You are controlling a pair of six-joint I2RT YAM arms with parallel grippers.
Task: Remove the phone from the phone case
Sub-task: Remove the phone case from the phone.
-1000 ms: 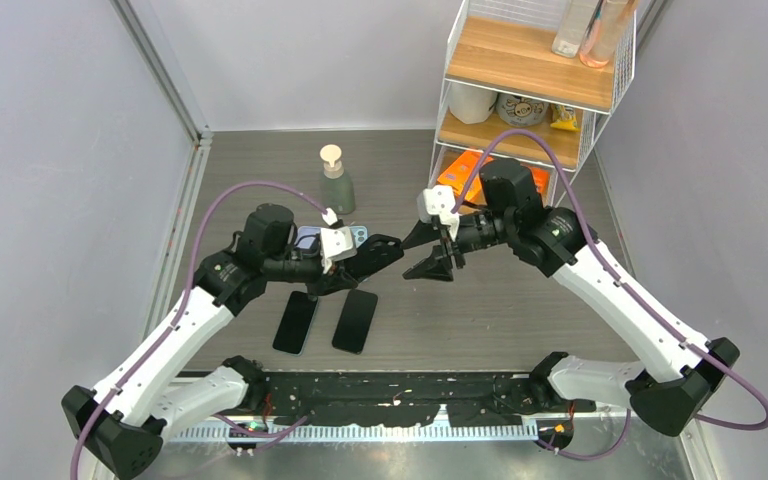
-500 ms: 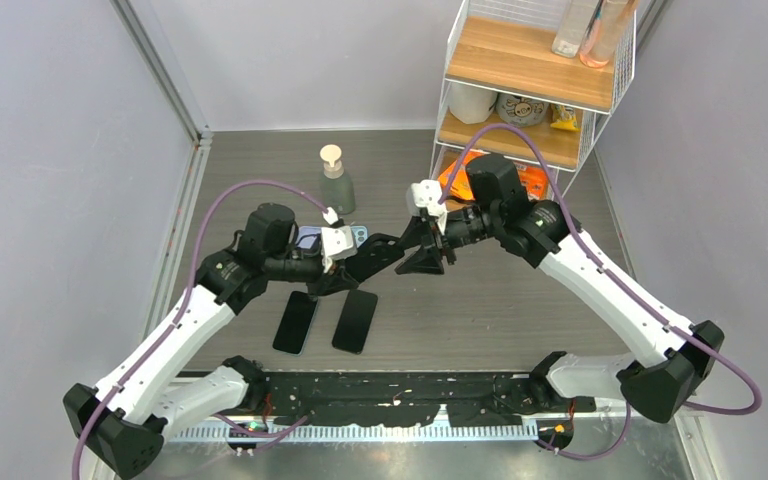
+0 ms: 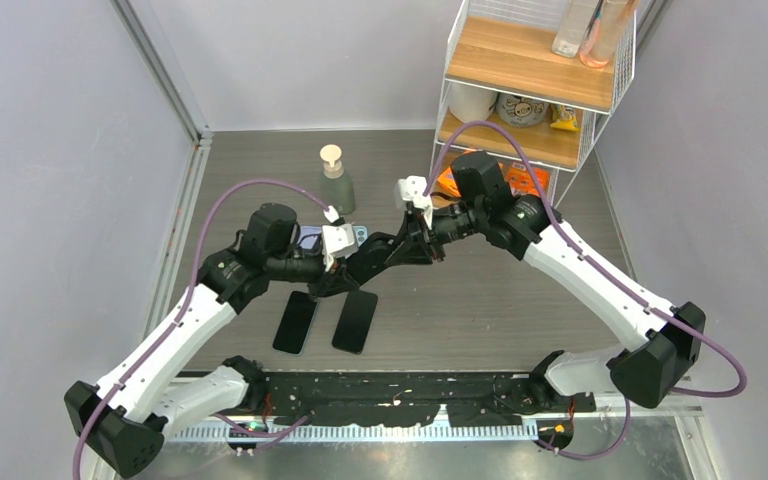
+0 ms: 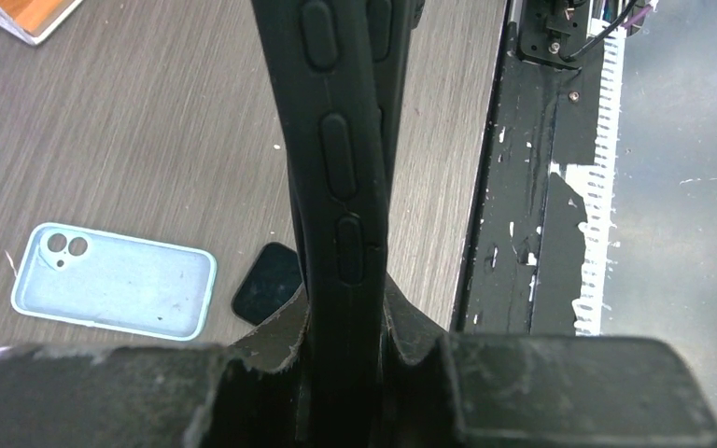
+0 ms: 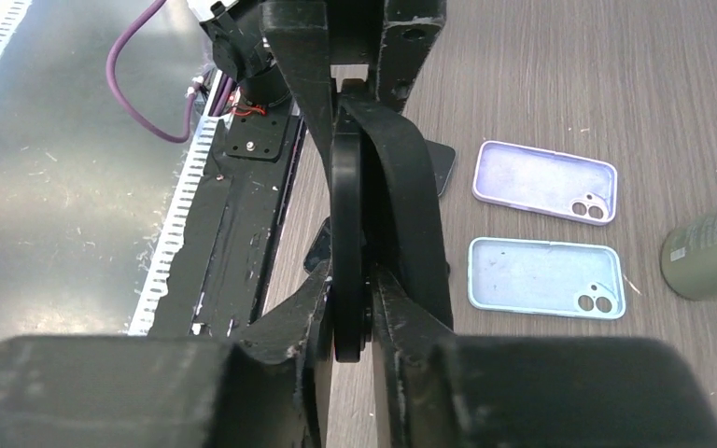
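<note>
left gripper [image 4: 341, 322] jaws clamped on case [image 4: 334, 177] | right gripper [image 5: 350, 322] jaws clamped on phone [image 5: 345, 215] | case bowed away from phone | both above table [image 3: 520, 300]

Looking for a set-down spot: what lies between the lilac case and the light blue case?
Nothing: only a narrow bare strip of table separates the lilac case from the light blue case, shown in the right wrist view.

Phone case [image 4: 341, 177] matt black rubbery; table [image 3: 520, 300] grey woodgrain; shelf [image 3: 520, 55] pale wood
</note>
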